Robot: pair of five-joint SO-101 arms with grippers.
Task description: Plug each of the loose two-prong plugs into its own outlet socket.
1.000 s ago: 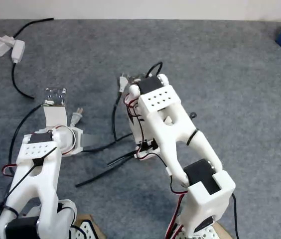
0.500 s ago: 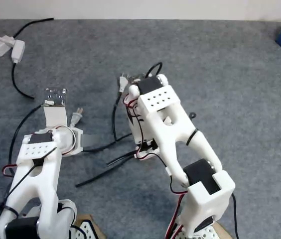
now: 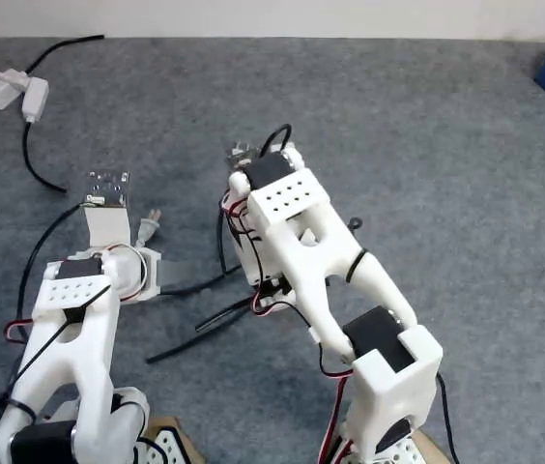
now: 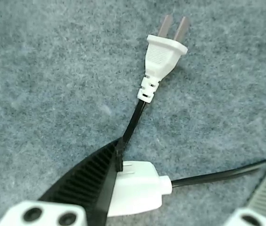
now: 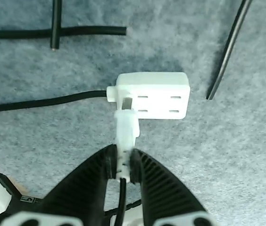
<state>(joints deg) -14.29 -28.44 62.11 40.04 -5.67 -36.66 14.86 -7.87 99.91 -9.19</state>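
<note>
**Right claw (image 5: 122, 160) clamped on a plug (image 5: 126, 126) at the outlet block (image 5: 161, 94).**
The plug's prongs meet the block at the end where its black cord leaves; I cannot tell how deep they sit. The left claw (image 4: 196, 162) hangs with its jaws apart over the grey table (image 4: 53, 70). A white housing (image 4: 137, 190) touches its black finger. A second plug (image 4: 163, 54) lies loose just beyond, prongs pointing away.
</note>
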